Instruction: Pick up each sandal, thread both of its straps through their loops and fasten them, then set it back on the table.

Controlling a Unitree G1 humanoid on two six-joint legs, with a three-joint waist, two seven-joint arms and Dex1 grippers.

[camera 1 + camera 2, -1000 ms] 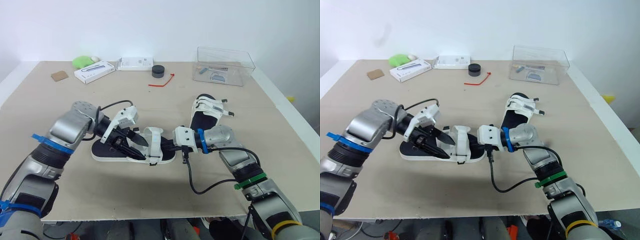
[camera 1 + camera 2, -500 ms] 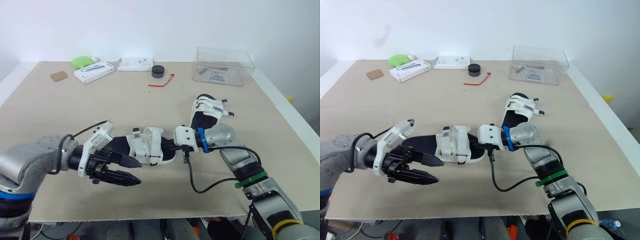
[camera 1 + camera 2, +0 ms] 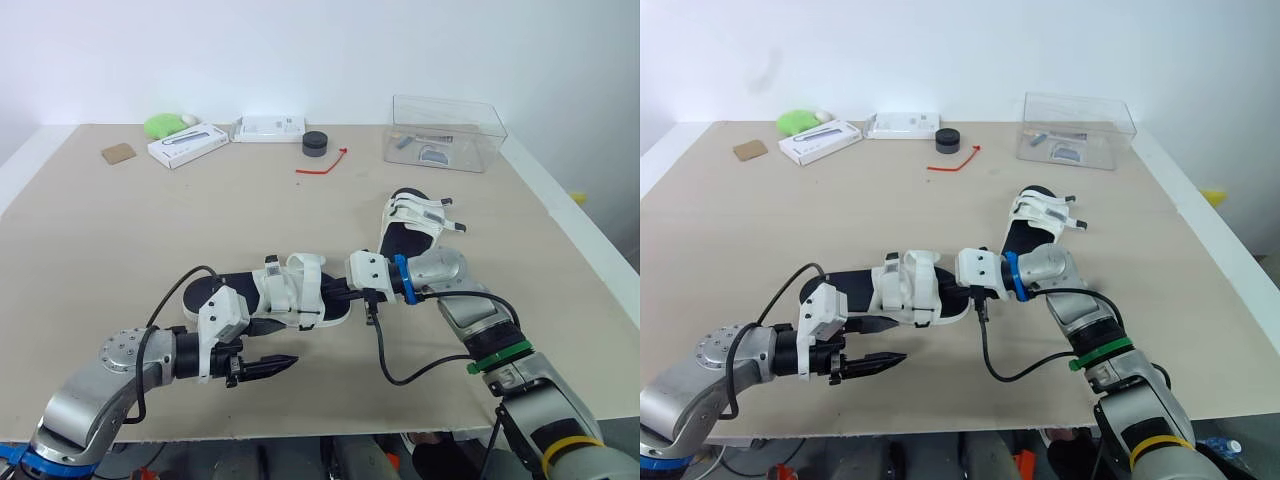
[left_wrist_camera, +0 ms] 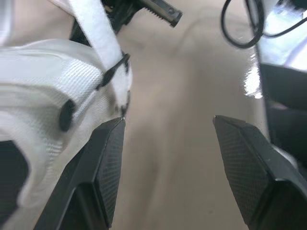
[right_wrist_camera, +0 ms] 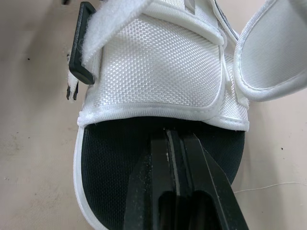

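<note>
A black-soled sandal (image 3: 225,292) with white straps (image 3: 290,290) lies flat near the table's front. My right gripper (image 3: 338,294) is shut on its toe end, the fingers (image 5: 163,158) pressed together over the black footbed just short of the white front strap (image 5: 163,67). In front of the sandal, low over the table, my left gripper (image 3: 285,361) is open and holds nothing; the sandal's strap and black loop (image 4: 112,72) sit just beyond its finger (image 4: 108,158). A second sandal (image 3: 412,228) lies behind my right arm, black strap tabs sticking out.
At the back stand a clear plastic box (image 3: 447,130), a black round puck (image 3: 315,142), a red tie (image 3: 325,162), two white boxes (image 3: 188,143) (image 3: 270,127), a green object (image 3: 165,123) and a brown square (image 3: 118,151). The table's front edge (image 3: 300,432) is close to my left gripper.
My left gripper has drawn back from the sandal's straps toward the table's front edge. My right gripper has stayed shut on the toe end.
</note>
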